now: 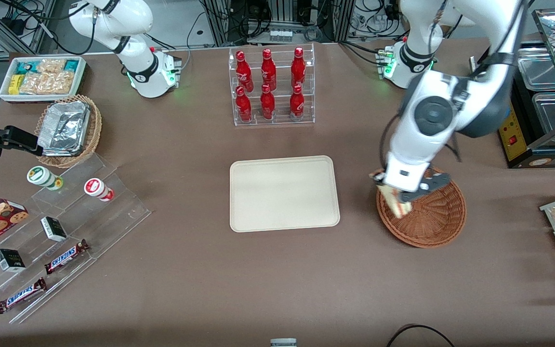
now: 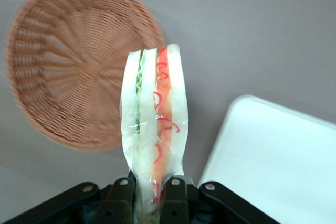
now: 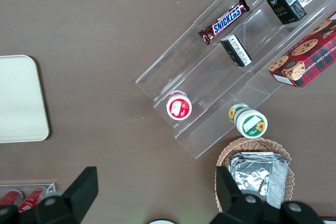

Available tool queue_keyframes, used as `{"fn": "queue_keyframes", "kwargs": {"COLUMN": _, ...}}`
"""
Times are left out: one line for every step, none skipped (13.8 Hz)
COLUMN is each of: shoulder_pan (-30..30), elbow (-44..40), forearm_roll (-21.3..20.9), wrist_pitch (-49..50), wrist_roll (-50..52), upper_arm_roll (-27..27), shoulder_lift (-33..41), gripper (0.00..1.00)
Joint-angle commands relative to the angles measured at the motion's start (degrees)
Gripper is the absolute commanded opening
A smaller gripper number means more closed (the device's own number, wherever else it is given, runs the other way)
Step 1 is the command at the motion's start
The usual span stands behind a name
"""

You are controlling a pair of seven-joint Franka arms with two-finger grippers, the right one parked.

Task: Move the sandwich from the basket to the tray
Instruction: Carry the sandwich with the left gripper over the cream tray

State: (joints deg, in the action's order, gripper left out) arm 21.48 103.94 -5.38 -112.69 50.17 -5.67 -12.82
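My left gripper [image 1: 399, 197] is shut on the wrapped sandwich [image 2: 154, 124], a pale wedge with green and red-orange layers. It holds the sandwich [image 1: 396, 201] lifted above the basket's rim on the tray's side. The reddish-brown wicker basket [image 1: 434, 217] stands toward the working arm's end and shows nothing inside in the left wrist view [image 2: 68, 61]. The cream tray [image 1: 284, 193] lies flat in the middle of the table, apart from the basket; one corner shows in the left wrist view [image 2: 278, 161]. In that view the gripper [image 2: 150, 195] clamps the sandwich's narrow end.
A clear rack of red bottles [image 1: 271, 86] stands farther from the front camera than the tray. A lighter wicker basket with foil containers [image 1: 69, 129], a white bin of snacks [image 1: 42, 77] and an acrylic step shelf with snack bars [image 1: 51, 241] lie toward the parked arm's end.
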Motion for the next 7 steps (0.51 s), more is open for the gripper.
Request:
{"fn": "queue_keyframes", "kwargs": {"shoulder_pan": 6.53, "elbow": -7.15, "forearm_roll": -0.42, "wrist_pitch": 0.99, "wrist_roll": 3.88, "upper_arm_roll": 0.66, "shoulder_lift": -7.99, "gripper": 0.0}}
{"fn": "queue_keyframes", "kwargs": {"shoulder_pan": 8.9, "elbow": -9.52, "forearm_roll": -0.42, "wrist_pitch": 0.98, "wrist_roll": 4.15, "upper_arm_roll": 0.66, "shoulder_lift": -10.19, "gripper": 0.0}}
{"fn": "queue_keyframes", "kwargs": {"shoulder_pan": 10.67, "elbow": -11.72, "forearm_roll": -0.42, "wrist_pitch": 0.98, "wrist_roll": 4.93, "upper_arm_roll": 0.66, "shoulder_lift": -12.38, "gripper": 0.0}}
{"fn": "queue_keyframes", "kwargs": {"shoulder_pan": 12.25, "elbow": -13.83, "forearm_roll": -0.51, "wrist_pitch": 0.98, "wrist_roll": 6.94, "upper_arm_roll": 0.66, "shoulder_lift": -14.49, "gripper": 0.0}}
{"fn": "queue_keyframes", "kwargs": {"shoulder_pan": 13.49, "elbow": -15.51, "forearm_roll": -0.77, "wrist_pitch": 0.98, "wrist_roll": 8.36, "upper_arm_roll": 0.66, "shoulder_lift": -16.52, "gripper": 0.0}}
{"fn": "queue_keyframes", "kwargs": {"shoulder_pan": 14.54, "elbow": -16.22, "forearm_roll": -0.77, "wrist_pitch": 0.2, "wrist_roll": 8.46, "upper_arm_roll": 0.66, "shoulder_lift": -18.19, "gripper": 0.0}}
{"fn": "queue_keyframes", "kwargs": {"shoulder_pan": 16.12, "elbow": -16.49, "forearm_roll": -0.86, "wrist_pitch": -2.24, "wrist_roll": 8.37, "upper_arm_roll": 0.66, "shoulder_lift": -19.51, "gripper": 0.0}}
